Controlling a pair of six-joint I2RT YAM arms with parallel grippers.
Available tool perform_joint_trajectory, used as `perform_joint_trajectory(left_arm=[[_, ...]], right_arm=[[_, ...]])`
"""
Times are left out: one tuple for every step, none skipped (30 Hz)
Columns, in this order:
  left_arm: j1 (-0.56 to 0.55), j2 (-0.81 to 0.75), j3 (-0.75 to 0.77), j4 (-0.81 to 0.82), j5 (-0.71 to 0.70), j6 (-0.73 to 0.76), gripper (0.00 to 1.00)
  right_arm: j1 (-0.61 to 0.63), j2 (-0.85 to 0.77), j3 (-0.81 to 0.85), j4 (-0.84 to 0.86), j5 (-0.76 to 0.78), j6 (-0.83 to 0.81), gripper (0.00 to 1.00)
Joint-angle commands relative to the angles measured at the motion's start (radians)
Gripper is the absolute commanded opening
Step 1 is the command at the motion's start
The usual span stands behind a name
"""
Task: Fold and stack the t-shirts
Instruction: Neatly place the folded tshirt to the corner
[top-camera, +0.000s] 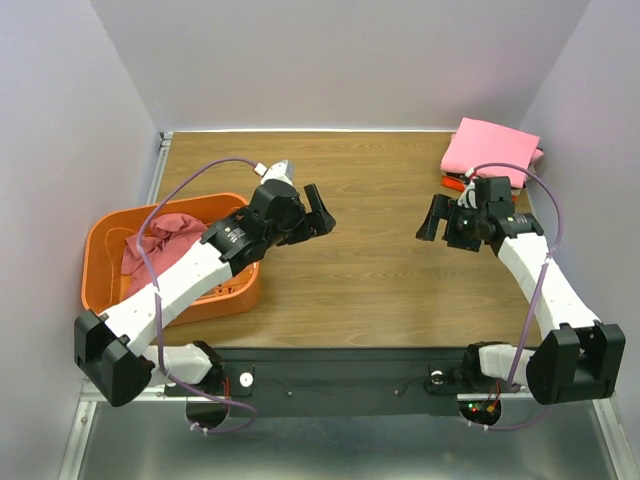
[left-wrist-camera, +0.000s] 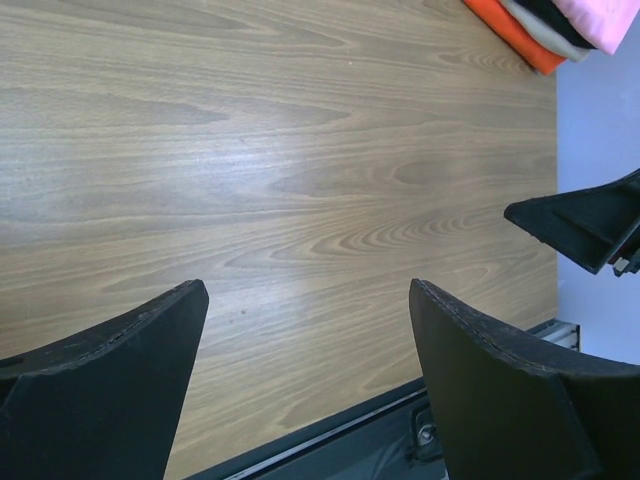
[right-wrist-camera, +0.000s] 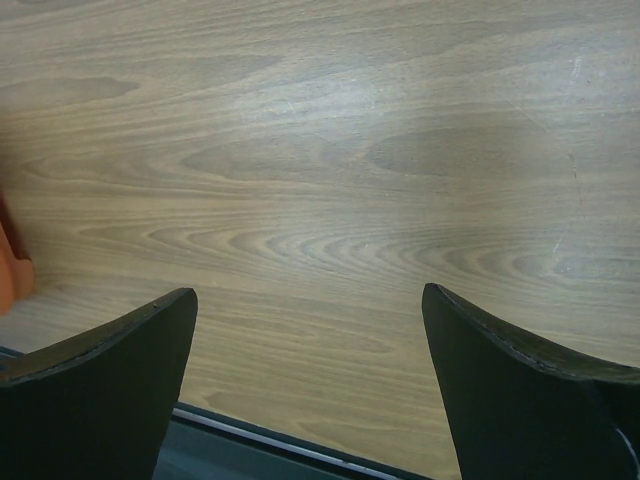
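A stack of folded t-shirts (top-camera: 490, 150) lies at the back right of the table, a light pink one on top with red-orange showing beneath. The left wrist view shows its edge (left-wrist-camera: 560, 25): pink, black, beige and red-orange layers. A crumpled darker rose t-shirt (top-camera: 160, 238) lies in the orange basket (top-camera: 100, 275) at the left. My left gripper (top-camera: 320, 213) hovers open over bare wood right of the basket, nothing between its fingers (left-wrist-camera: 120, 370). My right gripper (top-camera: 432, 218) stands open in front of the stack, facing the left one, and holds nothing.
The wooden table (top-camera: 370, 270) is walled in by pale panels at the back and both sides. A black rail (top-camera: 340, 380) runs along its near edge between the arm bases. The basket's corner (right-wrist-camera: 12, 275) shows at the left of the right wrist view.
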Motion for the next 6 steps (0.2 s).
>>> perform_joint_trajectory(left_arm=[[-0.006,-0.032,0.061,0.02,-0.025,0.024,0.92],[-0.006,-0.034,0.061,0.021,-0.027,0.025,0.91],[-0.008,-0.036,0.063,0.021,-0.03,0.025,0.91],[-0.006,-0.036,0.063,0.021,-0.036,0.028,0.91],[-0.006,-0.039,0.064,0.019,-0.037,0.028,0.91],[-0.006,-0.039,0.064,0.019,-0.04,0.027,0.91]], right_arm=[[-0.001,-0.019,0.008,0.033,-0.01,-0.017,1.0],[0.0,-0.019,0.008,0.033,-0.01,-0.017,1.0],[0.0,-0.02,0.008,0.033,-0.01,-0.016,1.0],[0.0,-0.022,0.006,0.033,-0.01,-0.017,1.0],[0.0,-0.025,0.005,0.033,-0.01,-0.019,1.0],[0.0,-0.028,0.005,0.033,-0.009,-0.019,1.0]])
